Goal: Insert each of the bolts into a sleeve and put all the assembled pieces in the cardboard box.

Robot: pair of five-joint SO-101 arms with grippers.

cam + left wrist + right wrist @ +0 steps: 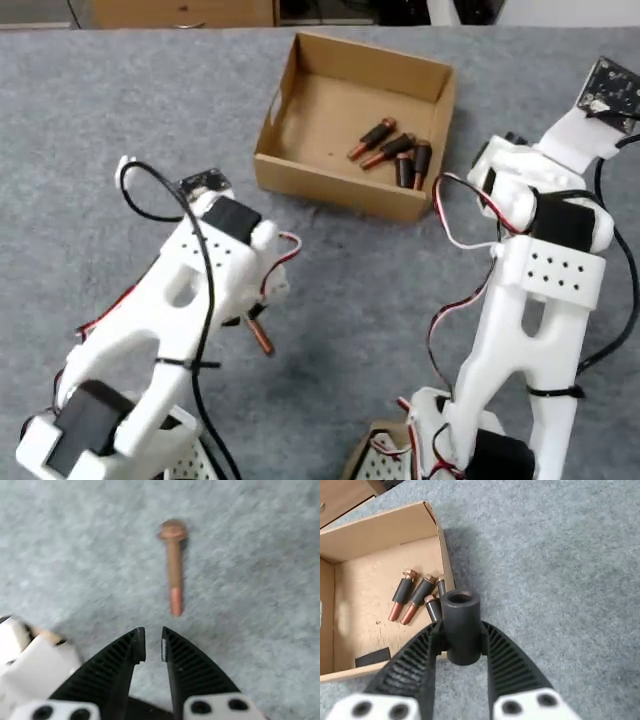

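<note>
L gripper (150,647) is hanging just above the table w/ jaws nearly closed, a thin gap betw. the black ribbed fingers (120,665), nothing in them. The bolt (173,565) is lying flat on the grey felt table (260,555) a bit ahead of the tips, not touching them, shank running roughly in line w/ the gap and hex head at the far end. In the high view the same bolt (260,335) is lying beside the L arm (180,300), near its wrist end, well apart from the box.

R gripper (461,636) is clamping a black sleeve (461,615) betw. both fingers, sleeve's open bore facing the wrist cam. It's hovering over the felt just outside the cardboard box (442,555), by the side wall. R arm (545,270) is standing to the right of the box (330,185) in the high view.

Inside the box, several assembled pieces (417,597), black sleeves w/ copper bolt ends sticking out, are lying in a loose cluster on the floor near the R-arm side (395,152).
</note>
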